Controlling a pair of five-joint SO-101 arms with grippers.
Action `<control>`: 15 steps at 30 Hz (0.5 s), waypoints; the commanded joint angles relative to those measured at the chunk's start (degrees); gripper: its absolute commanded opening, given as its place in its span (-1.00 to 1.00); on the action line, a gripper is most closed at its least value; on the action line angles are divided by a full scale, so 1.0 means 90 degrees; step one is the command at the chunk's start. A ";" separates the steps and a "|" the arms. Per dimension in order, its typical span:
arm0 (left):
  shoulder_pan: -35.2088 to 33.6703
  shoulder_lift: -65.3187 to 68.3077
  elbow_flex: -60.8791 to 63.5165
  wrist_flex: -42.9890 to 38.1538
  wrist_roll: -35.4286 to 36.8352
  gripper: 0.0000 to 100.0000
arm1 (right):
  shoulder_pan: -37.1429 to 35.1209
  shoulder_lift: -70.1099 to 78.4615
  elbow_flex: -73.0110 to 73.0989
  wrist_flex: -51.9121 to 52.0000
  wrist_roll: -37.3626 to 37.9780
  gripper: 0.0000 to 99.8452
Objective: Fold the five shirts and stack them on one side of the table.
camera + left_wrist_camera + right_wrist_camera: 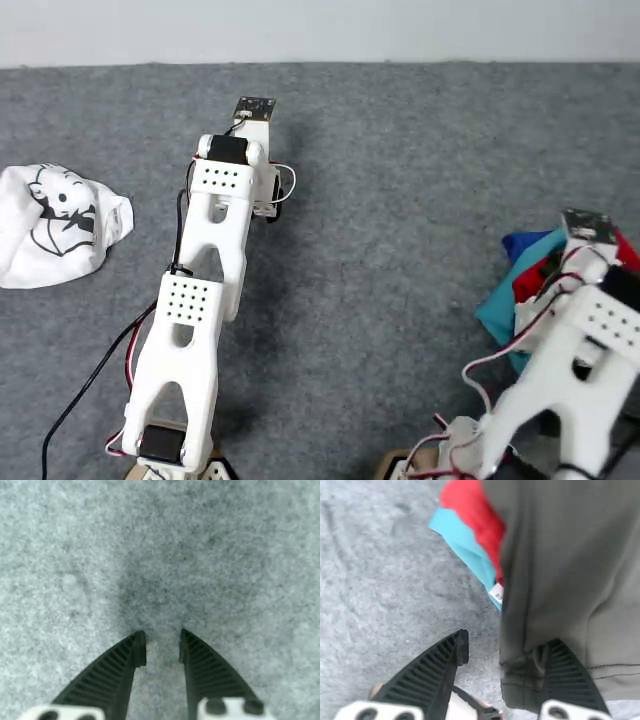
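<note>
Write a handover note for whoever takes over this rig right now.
Left gripper: open, empty, over bare grey felt table.
Right gripper: open at the edge of a grey shirt heaped with a red shirt, a teal shirt and a blue shirt.
White printed shirt lies alone, loosely bundled, across the table.
Done: no neat stack visible.
To do: fold all, stack on one side.

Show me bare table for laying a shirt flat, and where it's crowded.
Free: the grey mat between the left arm and the coloured shirt pile. Crowded: the right edge, pile under the right arm; white shirt at left edge.
</note>
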 commanded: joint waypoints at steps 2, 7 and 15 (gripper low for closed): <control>-0.0020 -0.0039 -0.0200 0.0117 0.0029 -0.76 | -0.0112 -0.1099 -0.0010 -0.0054 0.0400 -0.52; -0.0254 -0.0342 -0.0171 0.0147 0.0059 -0.76 | -0.0083 -0.2720 -0.0010 -0.0122 0.0567 -0.52; -0.1700 -0.2198 0.0581 0.0147 0.0059 -0.75 | -0.0083 -0.3443 0.0137 -0.0103 0.0508 -0.52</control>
